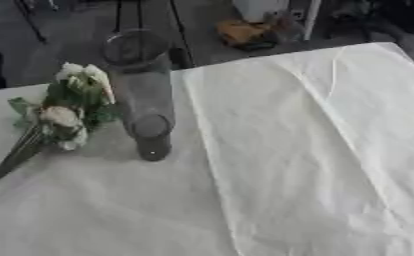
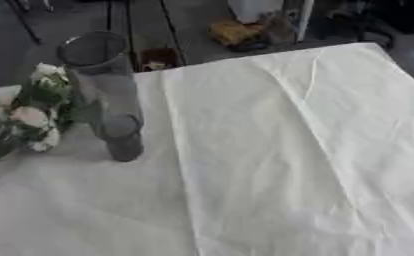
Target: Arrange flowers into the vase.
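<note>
on the left side of the cloth: the task's things sit close together, the rest of the surface bare.
flowers: a small bunch of flowers (image 1: 69, 107), pale cream and white heads among green leaves, lying on its side just left of the vase, heads toward the far edge, dark stems (image 1: 14, 157) trailing toward the near left corner.
vase: a tall clear glass vase (image 1: 140, 90), upright, mouth open toward the camera, its base resting on the cloth; the blooms lie just beside its wall, whether touching i cannot tell.
contents of vase: no stem or bloom seen inside; any water cannot be made out.
step in hand: by my reading, the very start; the bunch lies outside the vase and nothing has been picked up.
next move: a hand would need to come in from the left, close round the stems below the heads, lift the bunch upright and lower the stem ends through the mouth without knocking the vase.
risk: the vase is tall and slim, so a sideways nudge could tip it.
hands: neither hand shows in either view, so whether the fingers are apart or together i cannot tell.
cloth: a white creased tablecloth (image 1: 315, 150) covering the table, folds running from far to near.
beyond the table: dark floor with an orange-brown object (image 1: 244, 33), too blurred to name.
</note>
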`<action>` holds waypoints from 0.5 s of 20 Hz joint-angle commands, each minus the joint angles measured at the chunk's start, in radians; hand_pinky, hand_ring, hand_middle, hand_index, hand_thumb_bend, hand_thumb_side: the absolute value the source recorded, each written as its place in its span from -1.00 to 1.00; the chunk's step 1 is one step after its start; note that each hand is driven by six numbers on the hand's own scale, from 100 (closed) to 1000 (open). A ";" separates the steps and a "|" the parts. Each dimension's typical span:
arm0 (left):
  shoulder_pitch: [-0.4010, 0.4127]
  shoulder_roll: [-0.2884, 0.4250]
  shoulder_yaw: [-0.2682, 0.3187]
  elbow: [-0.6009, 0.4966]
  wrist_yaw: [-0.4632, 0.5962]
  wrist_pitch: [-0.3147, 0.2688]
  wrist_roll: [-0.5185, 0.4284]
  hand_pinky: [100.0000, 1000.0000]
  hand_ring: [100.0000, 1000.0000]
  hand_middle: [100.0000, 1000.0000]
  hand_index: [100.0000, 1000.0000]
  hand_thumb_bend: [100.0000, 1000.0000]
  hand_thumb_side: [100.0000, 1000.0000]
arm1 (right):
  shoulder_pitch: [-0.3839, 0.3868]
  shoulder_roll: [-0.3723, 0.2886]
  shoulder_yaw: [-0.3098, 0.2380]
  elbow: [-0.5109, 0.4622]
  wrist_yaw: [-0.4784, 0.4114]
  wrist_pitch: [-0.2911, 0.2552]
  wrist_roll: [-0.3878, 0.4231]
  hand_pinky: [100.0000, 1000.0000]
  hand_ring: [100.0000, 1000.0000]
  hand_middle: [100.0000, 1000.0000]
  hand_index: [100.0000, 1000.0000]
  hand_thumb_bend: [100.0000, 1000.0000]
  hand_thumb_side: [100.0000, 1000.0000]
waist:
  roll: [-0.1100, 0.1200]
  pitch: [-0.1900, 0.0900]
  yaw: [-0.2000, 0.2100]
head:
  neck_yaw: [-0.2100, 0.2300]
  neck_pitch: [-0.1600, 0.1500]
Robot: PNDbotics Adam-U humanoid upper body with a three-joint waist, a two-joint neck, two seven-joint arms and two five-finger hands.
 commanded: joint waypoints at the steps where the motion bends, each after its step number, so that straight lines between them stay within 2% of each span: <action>1: 0.001 0.047 -0.008 -0.012 -0.055 -0.009 -0.041 1.00 1.00 1.00 1.00 0.45 0.23 | -0.016 -0.019 -0.004 -0.013 -0.007 0.002 0.002 0.45 0.73 0.71 0.80 -1.00 1.00 | -0.003 -0.012 0.000 | -0.002 -0.011; 6: -0.003 0.047 -0.026 0.012 -0.086 0.006 -0.073 1.00 1.00 1.00 1.00 0.44 0.25 | -0.016 -0.017 -0.003 -0.013 -0.007 0.002 0.003 0.45 0.73 0.71 0.80 -1.00 1.00 | -0.004 -0.009 -0.004 | 0.000 -0.012; 10: -0.024 0.046 -0.040 0.067 -0.061 0.010 -0.081 1.00 1.00 1.00 1.00 0.42 0.28 | -0.017 -0.014 -0.004 -0.013 -0.008 0.003 0.002 0.45 0.73 0.71 0.80 -1.00 1.00 | -0.004 -0.008 -0.009 | 0.000 -0.012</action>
